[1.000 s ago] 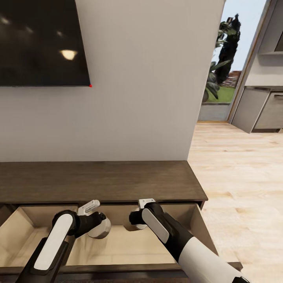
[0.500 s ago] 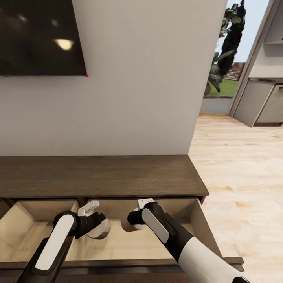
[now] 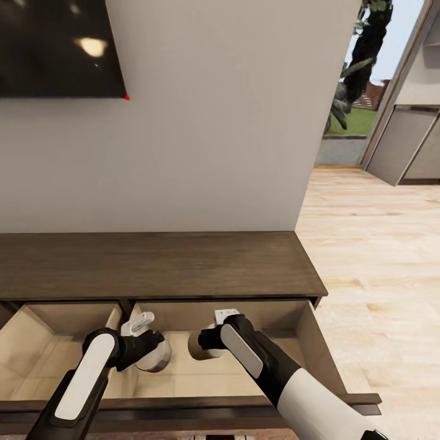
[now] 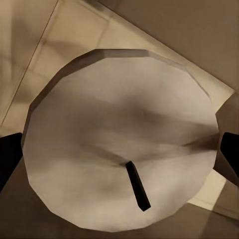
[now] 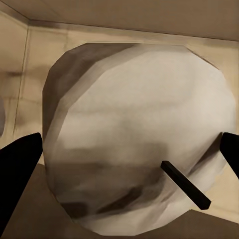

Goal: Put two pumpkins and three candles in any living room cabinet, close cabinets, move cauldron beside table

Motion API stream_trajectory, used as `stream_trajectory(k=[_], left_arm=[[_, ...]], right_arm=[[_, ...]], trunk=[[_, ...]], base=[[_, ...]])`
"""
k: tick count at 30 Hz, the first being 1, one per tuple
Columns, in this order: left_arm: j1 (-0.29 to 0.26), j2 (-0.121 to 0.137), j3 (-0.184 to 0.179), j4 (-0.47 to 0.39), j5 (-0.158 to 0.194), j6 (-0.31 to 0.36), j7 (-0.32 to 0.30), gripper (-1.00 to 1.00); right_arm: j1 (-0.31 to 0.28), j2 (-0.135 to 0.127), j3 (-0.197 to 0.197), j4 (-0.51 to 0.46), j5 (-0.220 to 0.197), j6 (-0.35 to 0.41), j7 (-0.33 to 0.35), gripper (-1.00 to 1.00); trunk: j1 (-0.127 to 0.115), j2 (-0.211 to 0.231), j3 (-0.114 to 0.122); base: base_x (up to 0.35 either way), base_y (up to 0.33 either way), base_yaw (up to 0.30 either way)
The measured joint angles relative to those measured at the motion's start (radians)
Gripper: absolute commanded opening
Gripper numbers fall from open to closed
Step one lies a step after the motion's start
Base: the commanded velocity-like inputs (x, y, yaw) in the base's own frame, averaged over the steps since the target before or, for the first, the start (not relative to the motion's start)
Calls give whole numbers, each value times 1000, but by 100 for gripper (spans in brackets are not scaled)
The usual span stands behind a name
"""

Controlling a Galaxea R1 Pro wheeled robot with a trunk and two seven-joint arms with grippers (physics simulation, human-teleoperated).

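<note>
The left gripper (image 3: 148, 353) is closed around a candle (image 3: 154, 356), its dark fingers (image 4: 9, 158) pressing on opposite sides of the whitish cylinder with no gap showing in the left wrist view. That candle (image 4: 119, 139) is seen top-on there, its short black wick (image 4: 137, 185) leaning to one side. The right gripper (image 3: 201, 343) grips a second candle (image 3: 197, 346) in the same way: in the right wrist view the fingers (image 5: 17, 172) flank it and meet its sides, and its wick (image 5: 185, 184) lies slanted across the top.

Both candles hang inside the open drawer (image 3: 305, 342) of the cabinet (image 3: 153, 266), side by side and close together, each just ahead of its gripper's wrist. Whether either candle rests on the pale drawer floor cannot be told; the arms cover the undersides.

In the head view the left gripper's fingertips are hidden behind its candle and the black wrist, and the right candle is mostly covered by the right arm, only a grey edge showing. A neighbouring drawer (image 3: 55, 330), beyond the left gripper, is also open, cut off by the frame edge
</note>
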Motion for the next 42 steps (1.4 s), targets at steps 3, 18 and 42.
stream_trajectory(k=[3,18,42], left_arm=[[0,0,0,0,0,0,0,-100],[0,-1,1,0,2,0,1,-100],[0,-1,0,0,3,-1,1,-100]], right_arm=[[0,0,0,0,0,0,0,-100],[0,0,51,2,8,3,-45,-100],[0,0,86,0,-1,1,-101,-100]], trunk=[[1,-1,-12],[6,-3,-54],[8,-4,-70]], base=[[0,0,0],[0,0,0],[4,0,0]])
